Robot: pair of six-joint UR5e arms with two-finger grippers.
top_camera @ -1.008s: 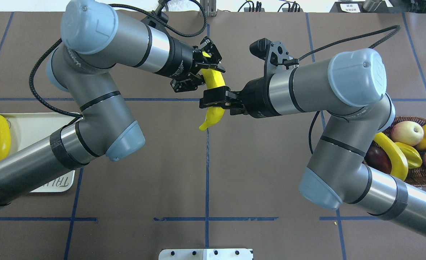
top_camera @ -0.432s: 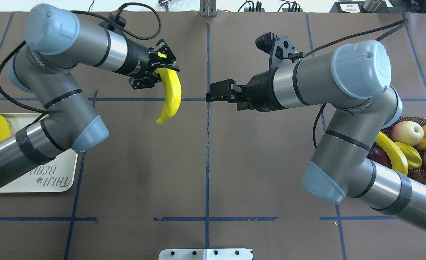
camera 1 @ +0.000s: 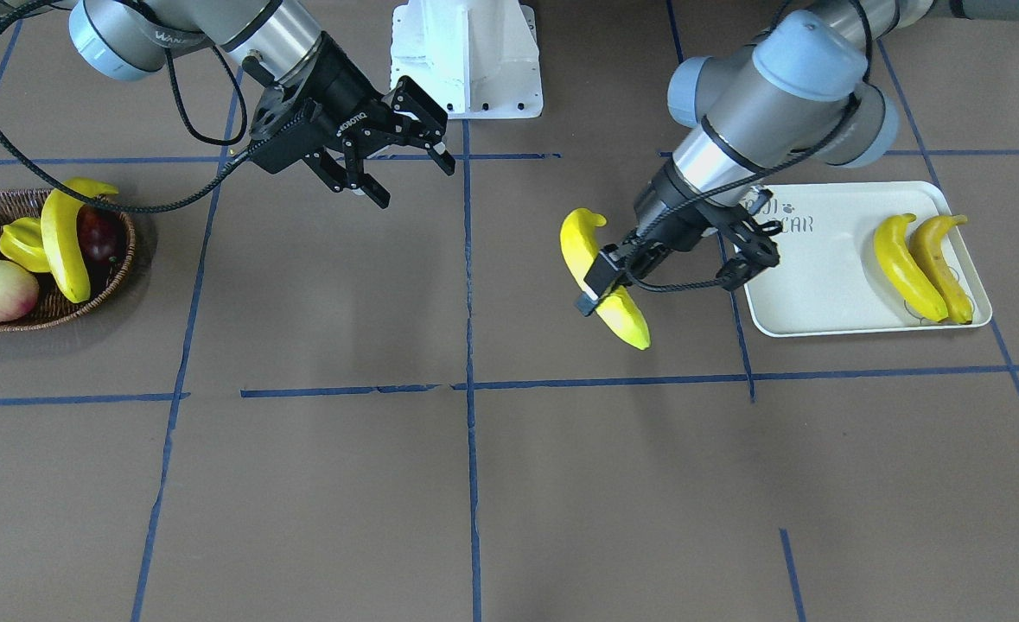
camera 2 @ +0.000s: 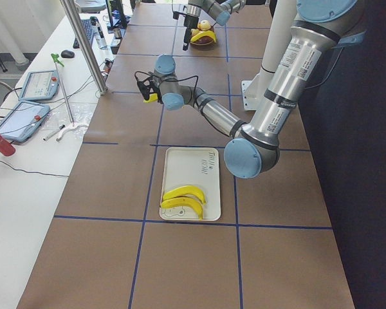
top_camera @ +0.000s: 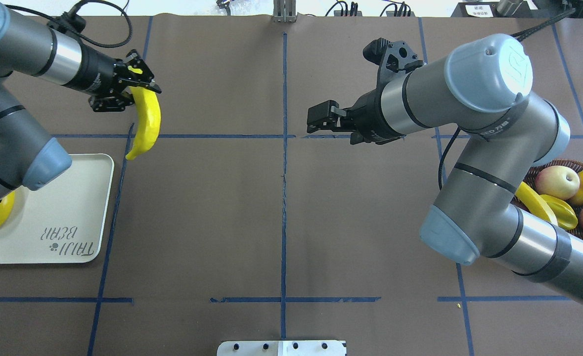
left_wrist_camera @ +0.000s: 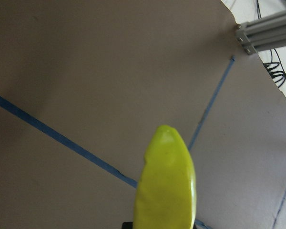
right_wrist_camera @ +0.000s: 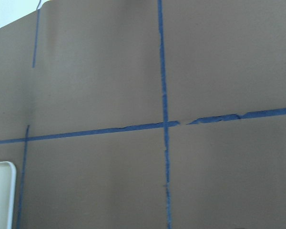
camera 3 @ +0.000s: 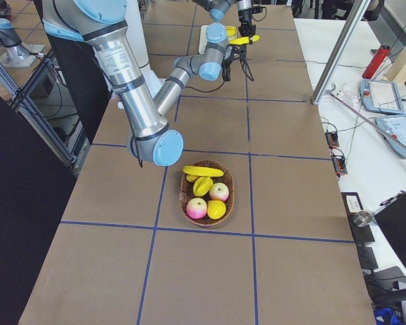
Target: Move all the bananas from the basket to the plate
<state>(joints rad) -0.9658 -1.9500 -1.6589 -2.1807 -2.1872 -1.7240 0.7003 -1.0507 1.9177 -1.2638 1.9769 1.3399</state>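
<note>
**Transfer status: two delivered, one in transit, one not yet picked.**

The left claw (camera 1: 601, 282) is clenched across the held banana (camera 1: 620, 314), which hangs clear of the counter (camera 1: 474, 484) with one end projecting past the fingers. The banana is just beside the plate (camera 1: 820, 285), outside its near edge and not yet over it. By judgement, the step in hand is the carry to the plate, with set-down and release to follow. Two bananas (camera 1: 907, 263) lie side by side at the far end of the plate, touching; both are yellow. Across the counter, the right claw (camera 1: 415, 184) is spread and holds nothing. Farthest off, the basket (camera 1: 125, 250) holds the last banana (camera 1: 63, 250) among other fruit, so one more pick is due.
</note>
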